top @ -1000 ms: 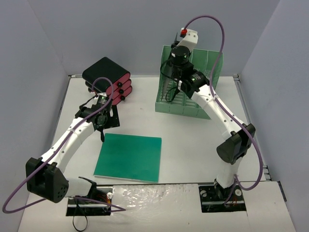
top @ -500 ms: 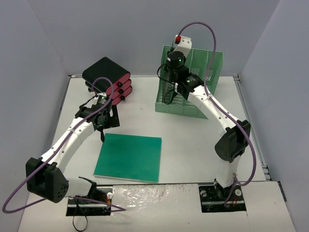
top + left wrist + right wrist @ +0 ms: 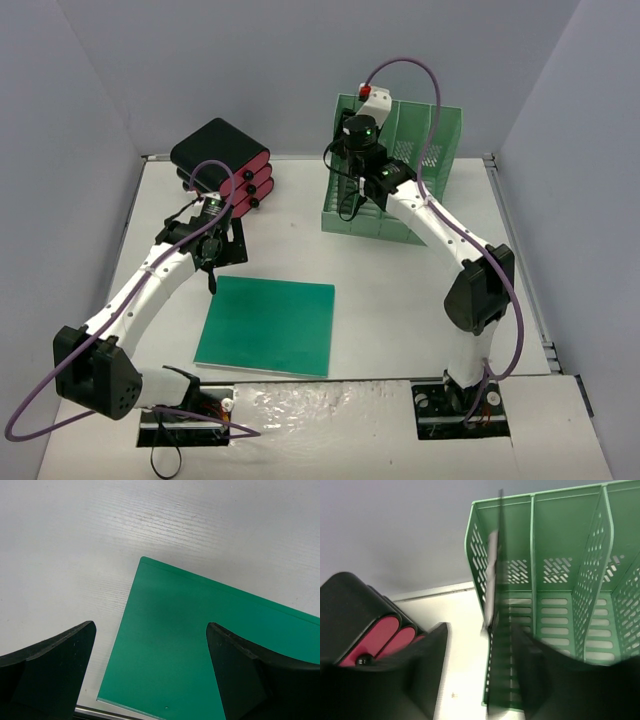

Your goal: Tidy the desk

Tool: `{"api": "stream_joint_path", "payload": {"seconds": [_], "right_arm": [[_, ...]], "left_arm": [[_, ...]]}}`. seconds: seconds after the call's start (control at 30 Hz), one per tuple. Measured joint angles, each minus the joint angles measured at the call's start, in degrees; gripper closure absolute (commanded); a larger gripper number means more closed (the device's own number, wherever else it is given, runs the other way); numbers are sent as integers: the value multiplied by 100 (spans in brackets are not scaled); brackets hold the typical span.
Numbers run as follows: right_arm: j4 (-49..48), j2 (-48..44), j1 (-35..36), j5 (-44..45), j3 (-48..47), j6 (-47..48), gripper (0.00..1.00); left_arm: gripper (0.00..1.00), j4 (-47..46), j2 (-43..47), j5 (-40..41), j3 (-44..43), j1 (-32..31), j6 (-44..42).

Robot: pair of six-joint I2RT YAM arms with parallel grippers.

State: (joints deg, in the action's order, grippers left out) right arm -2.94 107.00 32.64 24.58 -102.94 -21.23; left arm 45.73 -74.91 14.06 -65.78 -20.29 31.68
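The white desk [image 3: 400, 290] holds a green folder [image 3: 266, 326] lying flat near its front. My left gripper [image 3: 214, 272] hangs open just above the folder's far left corner [image 3: 150, 580], and nothing sits between its fingers [image 3: 60, 655]. My right gripper [image 3: 350, 190] is at the left end of the mint-green file rack [image 3: 400, 180]. Its jaws [image 3: 480, 630] stand apart, one finger outside the rack wall and one inside. A thin dark folder [image 3: 493, 580], seen edge-on and blurred, stands in the leftmost slot between them.
A stack of red and black binders [image 3: 222, 160] lies at the desk's back left, also seen by the right wrist [image 3: 375, 630]. The rack's other slots [image 3: 565, 570] show nothing in them. Grey walls close in the desk on three sides.
My right arm has shifted left along the rack, and its jaws have opened around the thin folder in the leftmost slot. The left arm has not moved.
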Motion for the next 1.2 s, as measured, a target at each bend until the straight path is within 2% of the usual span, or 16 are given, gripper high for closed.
{"api": "stream_joint_path", "payload": {"seconds": [0.07, 0.17, 0.5, 0.73, 1.03, 1.2], "right_arm": [[29, 0, 0, -34, 29, -32, 22], [55, 0, 1, -78, 62, -72, 17], [266, -145, 58, -86, 225, -151, 15], [808, -980, 192, 11, 387, -343, 14], [1549, -2831, 277, -162, 2144, -1463, 16], [1784, -3235, 764, -467, 3520, -2206, 17]], "left_arm": [[9, -2, 4, 0, 0, 0, 0], [9, -2, 5, 0, 0, 0, 0], [9, 5, 105, 1, 99, 0, 0], [9, 26, 152, 77, 187, 0, 27], [9, 46, 367, 101, 829, 0, 279], [9, 36, 437, 88, 1138, 0, 415]]}}
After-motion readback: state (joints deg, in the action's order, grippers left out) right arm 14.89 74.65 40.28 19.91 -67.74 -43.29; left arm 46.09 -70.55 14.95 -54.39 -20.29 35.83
